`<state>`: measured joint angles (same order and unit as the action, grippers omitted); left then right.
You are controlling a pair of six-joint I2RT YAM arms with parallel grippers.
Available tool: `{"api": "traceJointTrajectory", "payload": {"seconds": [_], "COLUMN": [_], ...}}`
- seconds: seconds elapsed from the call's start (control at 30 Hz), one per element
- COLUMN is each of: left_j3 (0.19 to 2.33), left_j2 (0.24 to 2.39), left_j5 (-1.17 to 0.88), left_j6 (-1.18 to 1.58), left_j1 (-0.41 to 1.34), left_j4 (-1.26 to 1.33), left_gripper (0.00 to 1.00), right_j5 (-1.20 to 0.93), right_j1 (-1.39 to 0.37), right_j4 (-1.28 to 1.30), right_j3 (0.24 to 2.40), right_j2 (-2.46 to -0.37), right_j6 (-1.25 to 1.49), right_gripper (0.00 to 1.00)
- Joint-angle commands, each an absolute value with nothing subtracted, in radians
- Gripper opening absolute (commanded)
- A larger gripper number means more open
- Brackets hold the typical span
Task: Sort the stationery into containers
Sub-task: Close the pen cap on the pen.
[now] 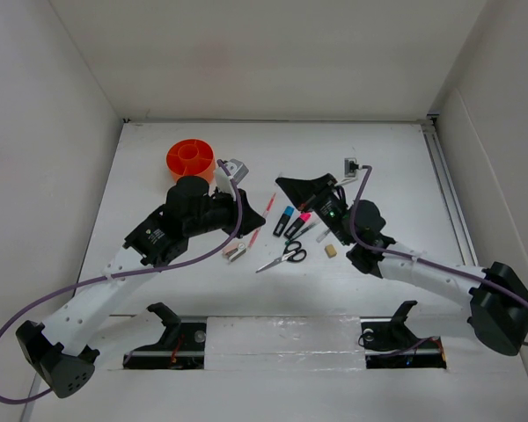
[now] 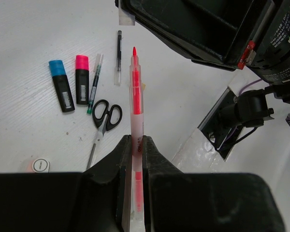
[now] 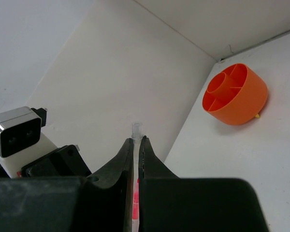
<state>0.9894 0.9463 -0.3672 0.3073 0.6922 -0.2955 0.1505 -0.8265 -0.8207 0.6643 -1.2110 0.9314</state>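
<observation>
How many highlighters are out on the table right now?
2. The blue-capped highlighter and the pink-capped highlighter lie side by side on the table, next to the scissors. None shows in the orange tub, but part of its inside is hidden.

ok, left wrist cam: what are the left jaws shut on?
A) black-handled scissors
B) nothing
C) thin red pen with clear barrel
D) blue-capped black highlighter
C: the left gripper is clamped on the thin red pen with clear barrel, while the black-handled scissors and blue-capped black highlighter lie on the white table.
</observation>
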Motion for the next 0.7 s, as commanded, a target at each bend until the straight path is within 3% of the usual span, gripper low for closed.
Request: {"api": "traceJointTrajectory", "payload": {"seconds": [0.0,0.67], "left_j3": [0.983,0.983], "left_j2": [0.930,0.930], "left_j5": [-0.390,-0.359], "left_j6": [0.293,0.293], "left_j1": [0.693,0.693], "left_j4": [-0.258,-0.258], "left_gripper": [0.00,0.00], "right_j5": [0.164,0.137], "right_j1": [-0.834,-0.834], "right_j4": [-0.867,-0.847], "right_j3": [0.666,0.637], "right_j2": [-1.213,-1.195], "right_j6": [0.916,0.907], "right_gripper": [0.00,0.00]}}
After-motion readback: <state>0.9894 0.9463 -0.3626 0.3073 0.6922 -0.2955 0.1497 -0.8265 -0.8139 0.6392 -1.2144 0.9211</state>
